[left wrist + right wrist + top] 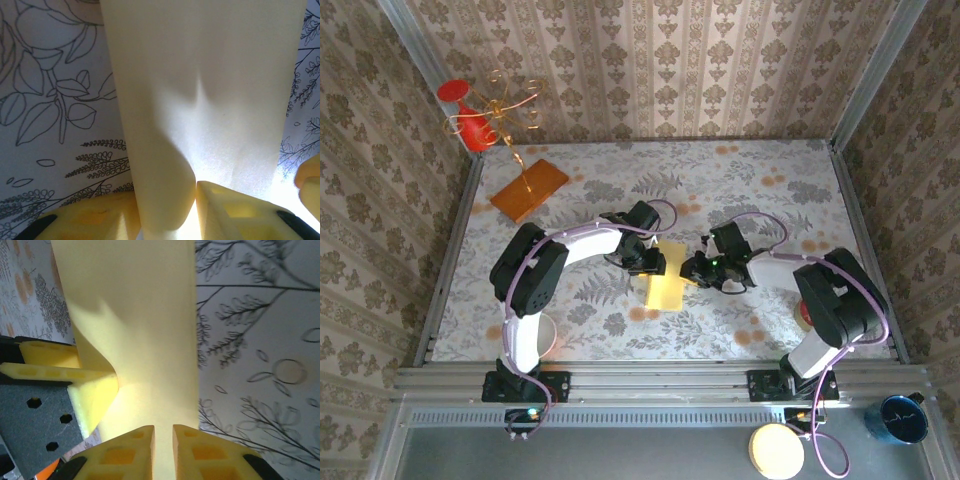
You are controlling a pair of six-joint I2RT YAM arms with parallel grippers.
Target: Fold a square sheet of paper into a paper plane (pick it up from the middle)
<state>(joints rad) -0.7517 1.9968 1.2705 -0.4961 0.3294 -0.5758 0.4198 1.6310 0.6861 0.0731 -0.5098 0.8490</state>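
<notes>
Now, at the far left corner of the floral table (770, 190) lies an orange board (528, 188), with a gold wire stand (505, 105) rising above it. Nearer, a white bowl (548, 335) peeks out beside the left arm's base. The left gripper (648, 262) sits at the table's middle, on the left edge of the sheet of paper (667, 285). The sheet is pale yellow and folded into a narrow strip, its long side running away from the arms. In the left wrist view the paper curls and passes down between the yellow fingers (235, 210), which are partly closed but do not grip it yet. On the strip's right edge, near its middle, is the right gripper (698, 270). Its fingers (200, 455) are almost together, with the paper not yet pinched in the slim gap. Far right, off the table, stands a blue cup (900, 418).
</notes>
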